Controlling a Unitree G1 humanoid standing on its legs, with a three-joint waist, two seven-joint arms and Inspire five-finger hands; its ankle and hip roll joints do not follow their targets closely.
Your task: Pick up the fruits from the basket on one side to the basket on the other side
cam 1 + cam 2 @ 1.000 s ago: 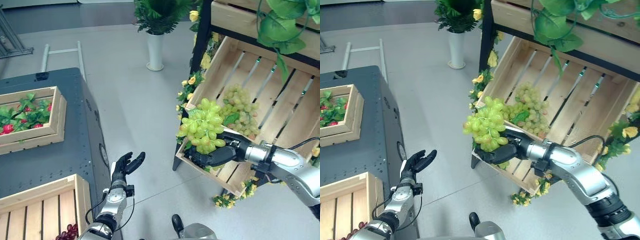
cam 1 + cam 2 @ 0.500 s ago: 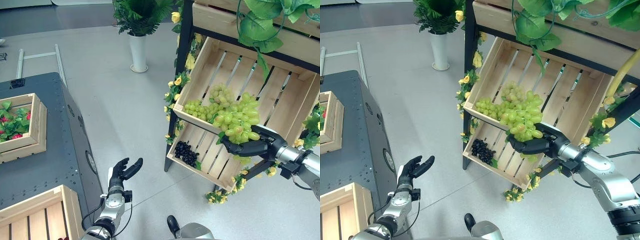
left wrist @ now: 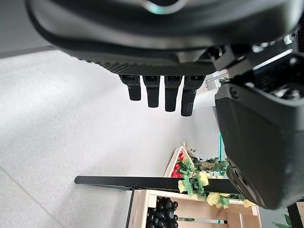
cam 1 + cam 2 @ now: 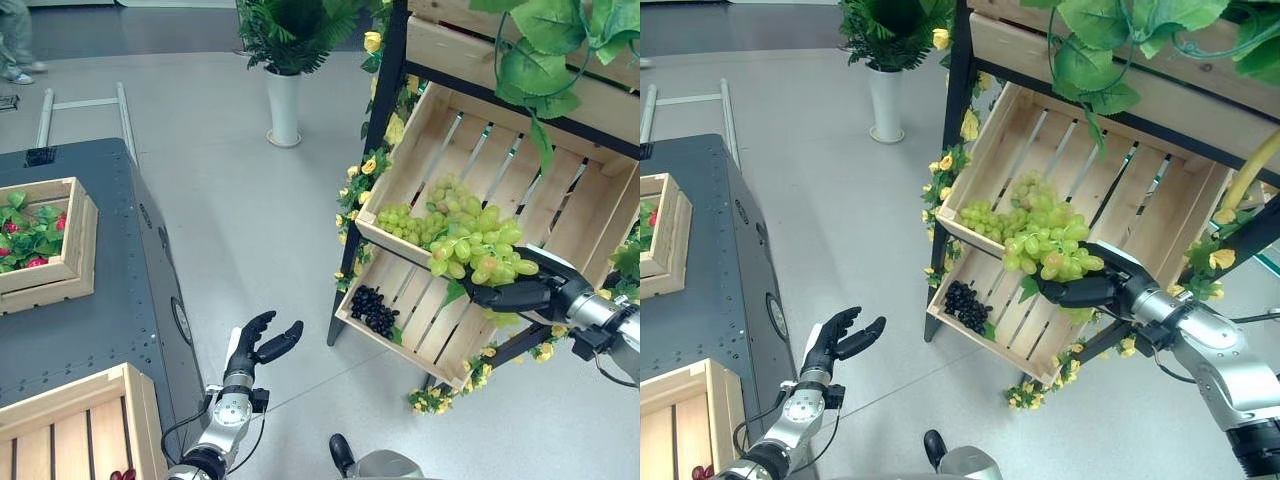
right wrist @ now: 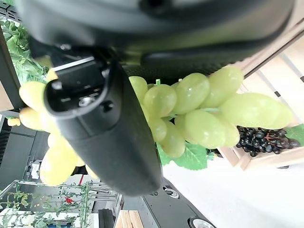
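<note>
Over slatted wooden crate (image 4: 520,190) | right hand (image 4: 515,294) fingers curled under knobbly green grapes (image 4: 478,252) | left hand (image 4: 258,345) fingers relaxed, empty

The green grape bunch (image 4: 478,253) looks like smooth, slightly glossy plastic, lying against the matt black fingers (image 4: 505,296) of the right hand (image 4: 1090,290). Just beyond the fingertips, the slatted crate (image 4: 560,190) is pale, unfinished, matt wood. The dark grapes (image 4: 374,308) below shine faintly. The floor (image 4: 250,200) is smooth, dull grey.

A mock fruit shop: a rack (image 4: 385,120) of slanted wooden crates (image 4: 520,190), fake flowers (image 4: 362,168), a potted plant (image 4: 284,60).
</note>
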